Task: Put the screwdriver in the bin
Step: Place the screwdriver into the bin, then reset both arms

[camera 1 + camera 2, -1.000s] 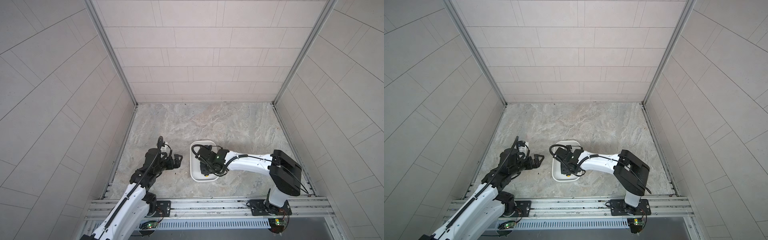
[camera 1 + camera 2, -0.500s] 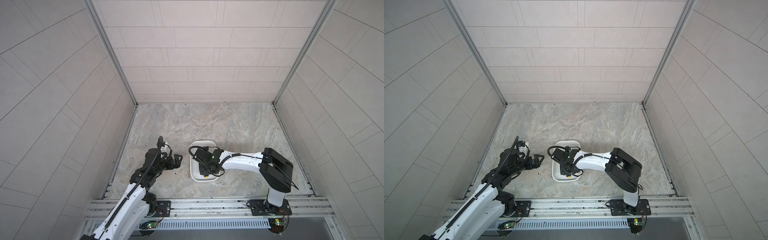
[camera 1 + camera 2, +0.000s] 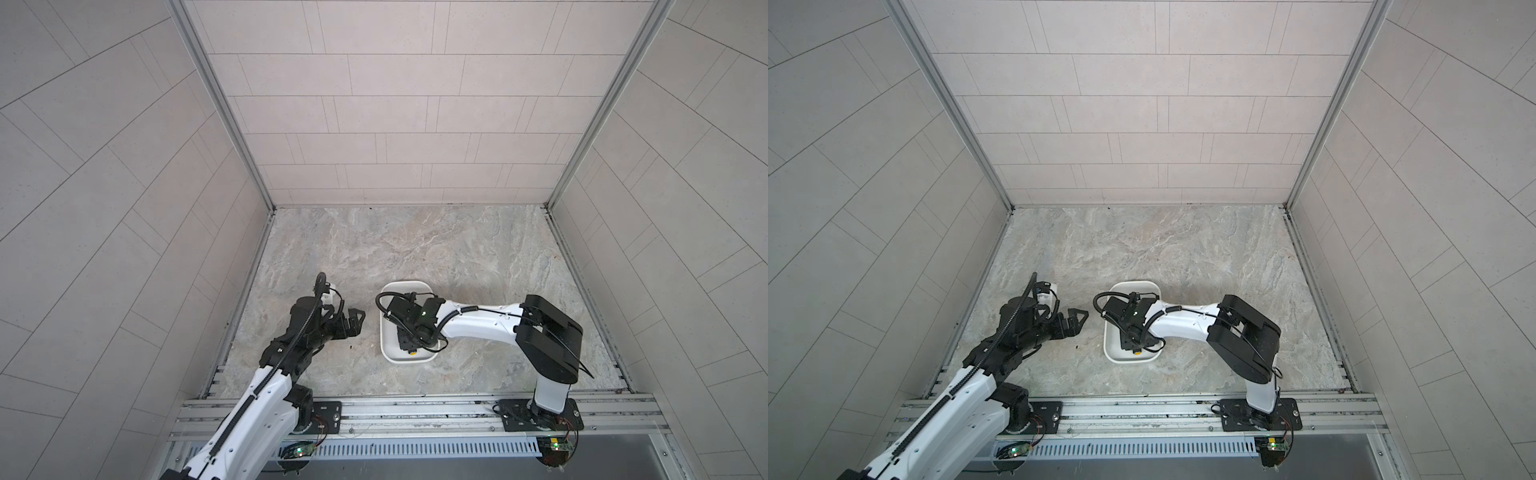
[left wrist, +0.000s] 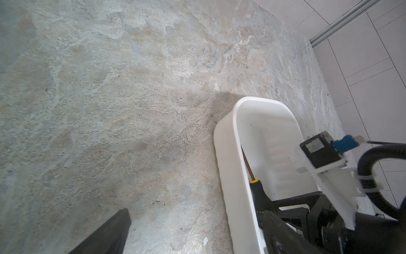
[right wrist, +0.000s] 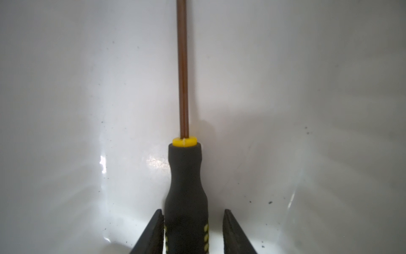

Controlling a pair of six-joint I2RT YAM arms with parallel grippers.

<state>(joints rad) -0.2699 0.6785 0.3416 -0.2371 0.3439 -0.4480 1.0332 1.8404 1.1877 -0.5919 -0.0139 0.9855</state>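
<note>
The right pincer [image 5: 193,212] has eased narrowly apart around the screwdriver [image 5: 185,176] lying in the bin [image 3: 405,284]: releasing now, next wants a straight lift clear.

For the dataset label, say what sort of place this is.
Probably a lab robot cell: a left arm and right arm bolted to a metal rail, tiled walls on three sides, and a stone-look tabletop.
</note>
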